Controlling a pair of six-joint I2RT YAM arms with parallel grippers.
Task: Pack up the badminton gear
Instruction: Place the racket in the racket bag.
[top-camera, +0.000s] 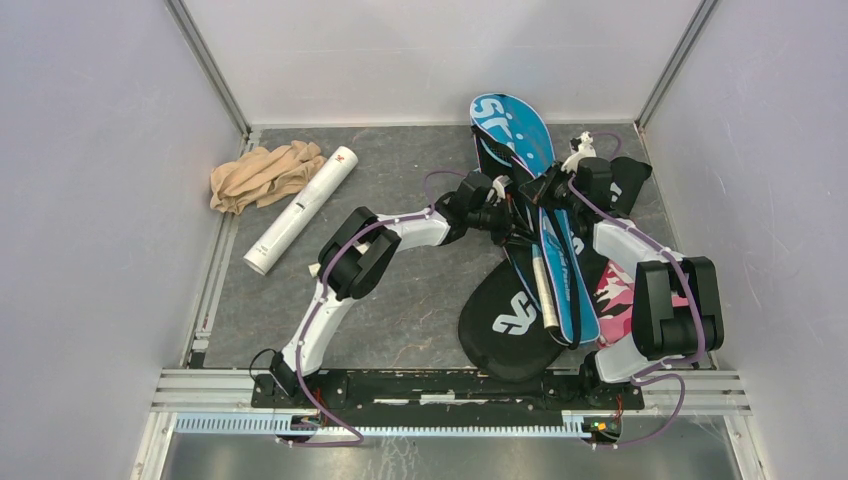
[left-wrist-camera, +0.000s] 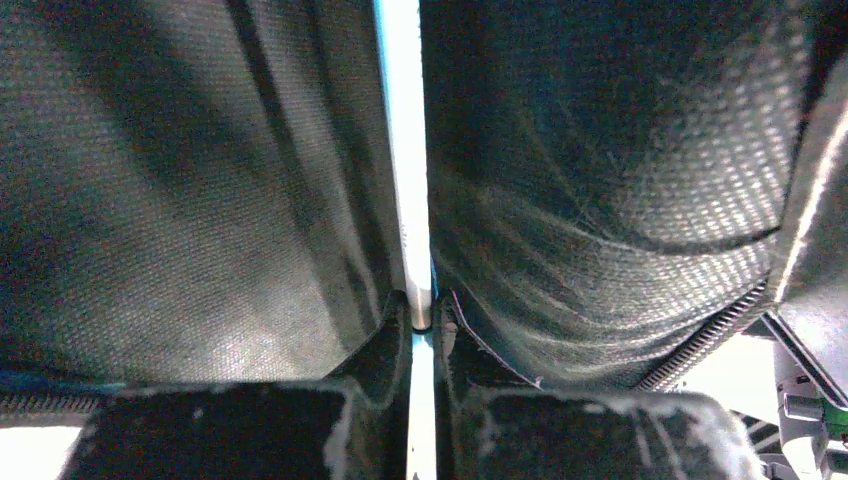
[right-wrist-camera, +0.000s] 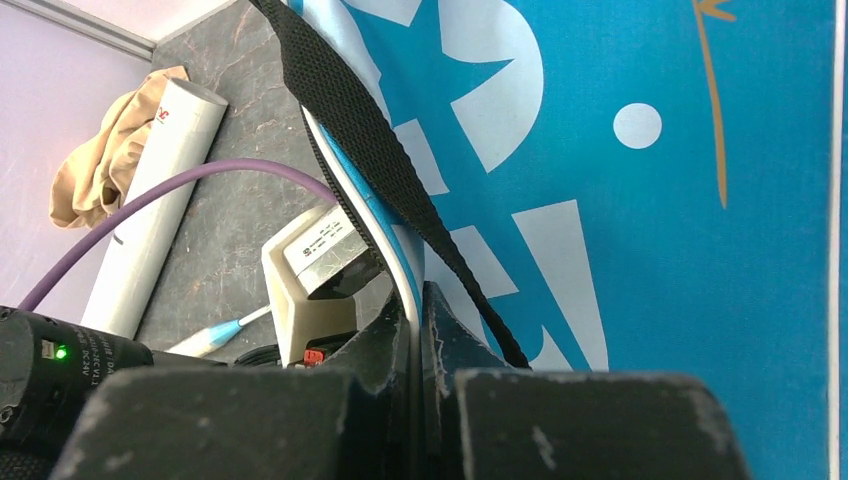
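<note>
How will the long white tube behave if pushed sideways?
Round and lying on its side, the white tube will probably roll. Being a slim tube, it is likely light. The tan cloth beside its far end may block it.

The long blue cover (top-camera: 510, 125) with white letters is held up near the back right corner of the table (top-camera: 420, 290). The black cover (top-camera: 490, 350) is laid flat by the front edge. The white tube (top-camera: 300, 210) is laid slanted near the left edge

Right tool (right-wrist-camera: 417, 305) pinches blue cover (right-wrist-camera: 680, 250) edge
</note>
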